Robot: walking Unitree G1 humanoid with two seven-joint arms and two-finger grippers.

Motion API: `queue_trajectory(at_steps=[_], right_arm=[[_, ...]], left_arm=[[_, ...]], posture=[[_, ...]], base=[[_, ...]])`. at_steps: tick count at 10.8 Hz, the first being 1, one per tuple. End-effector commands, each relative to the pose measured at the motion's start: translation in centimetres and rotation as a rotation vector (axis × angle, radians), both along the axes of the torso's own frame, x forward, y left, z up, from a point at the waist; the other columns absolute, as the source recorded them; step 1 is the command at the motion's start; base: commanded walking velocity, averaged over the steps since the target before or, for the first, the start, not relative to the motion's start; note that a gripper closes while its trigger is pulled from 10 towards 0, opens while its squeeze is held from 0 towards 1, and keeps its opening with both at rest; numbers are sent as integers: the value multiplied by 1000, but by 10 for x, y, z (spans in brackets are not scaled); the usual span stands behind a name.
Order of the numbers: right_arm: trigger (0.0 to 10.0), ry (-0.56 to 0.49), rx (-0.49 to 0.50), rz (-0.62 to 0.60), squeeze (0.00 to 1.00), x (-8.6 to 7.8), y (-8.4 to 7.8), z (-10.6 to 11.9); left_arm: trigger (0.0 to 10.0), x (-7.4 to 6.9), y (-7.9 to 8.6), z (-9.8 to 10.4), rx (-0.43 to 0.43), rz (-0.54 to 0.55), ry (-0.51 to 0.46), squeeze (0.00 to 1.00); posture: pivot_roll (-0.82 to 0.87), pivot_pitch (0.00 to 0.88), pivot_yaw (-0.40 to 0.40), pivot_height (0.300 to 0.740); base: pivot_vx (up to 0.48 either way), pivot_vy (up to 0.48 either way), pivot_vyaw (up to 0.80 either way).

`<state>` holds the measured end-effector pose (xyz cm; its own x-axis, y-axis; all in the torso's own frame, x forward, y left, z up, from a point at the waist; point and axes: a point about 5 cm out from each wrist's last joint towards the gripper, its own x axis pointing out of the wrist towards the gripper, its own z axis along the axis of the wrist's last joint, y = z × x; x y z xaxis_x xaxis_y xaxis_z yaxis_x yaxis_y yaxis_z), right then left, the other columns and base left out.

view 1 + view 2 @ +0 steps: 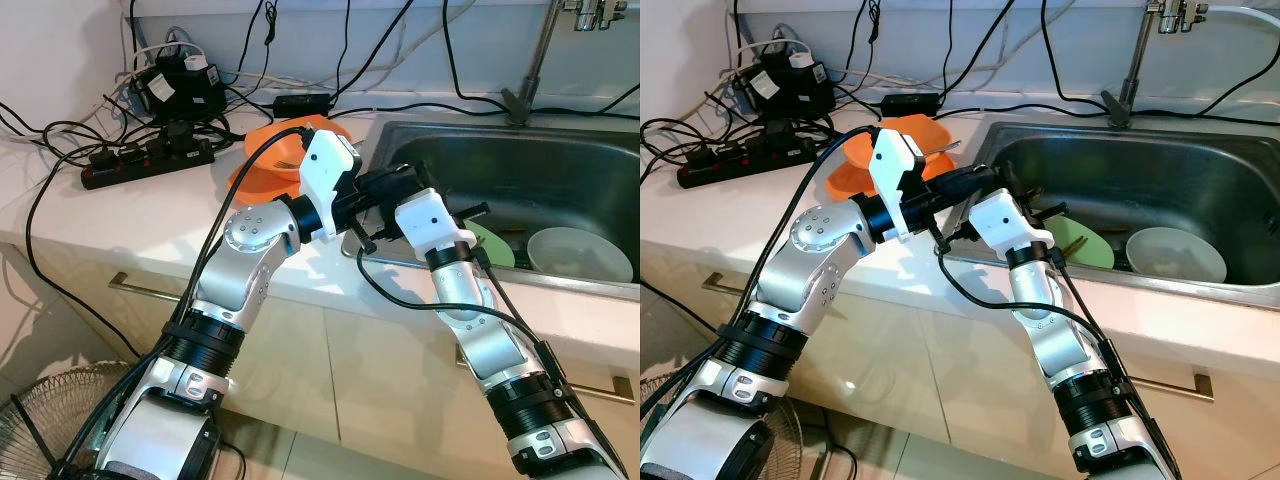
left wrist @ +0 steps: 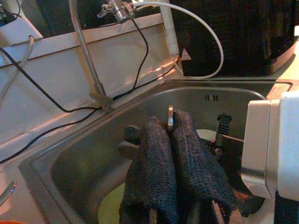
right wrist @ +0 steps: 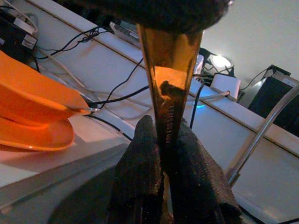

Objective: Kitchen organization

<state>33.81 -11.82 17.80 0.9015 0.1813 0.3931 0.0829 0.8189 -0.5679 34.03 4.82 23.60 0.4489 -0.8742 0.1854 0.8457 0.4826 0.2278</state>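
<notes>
Metal utensil pinched between both grippers at the sink's near-left corner.
Left gripper (image 2: pixel 170 135) clenched on one end of the utensil (image 3: pixel 169 93), right gripper (image 3: pixel 166 154) clamped on the other, above the sink (image 1: pixel 560 165); orange plates (image 1: pixel 855 160) stacked on counter just beside.

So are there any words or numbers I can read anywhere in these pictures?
None can be read.
Shiny metal utensil handle pinched in the right tool: stamped marks, too blurred to read.
Black power adapter on the white countertop: a pale label, too small to read.
Black power strip: no readable text.
</notes>
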Motion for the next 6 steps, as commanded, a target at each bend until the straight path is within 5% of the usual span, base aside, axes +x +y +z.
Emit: queue_trajectory(at_steps=[1,2,5,6], right_arm=[[0,-24,18,-12,0,2,-3,8],[0,-24,18,-13,0,2,-3,8],[0,-20,17,-15,0,3,-4,7],[0,-14,17,-18,0,4,-5,6]], left_arm=[[10000,4,8,1,8,37,1,0],[10000,5,8,1,-6,41,15,1000],[10000,5,10,6,-74,41,37,1000],[10000,8,19,19,-199,46,66,1000]], posture=[[20,26,129,740],[19,28,130,740],[21,33,125,740],[23,34,123,740]], base=[[0,0,0],[0,0,0],[0,0,0],[0,0,0]])
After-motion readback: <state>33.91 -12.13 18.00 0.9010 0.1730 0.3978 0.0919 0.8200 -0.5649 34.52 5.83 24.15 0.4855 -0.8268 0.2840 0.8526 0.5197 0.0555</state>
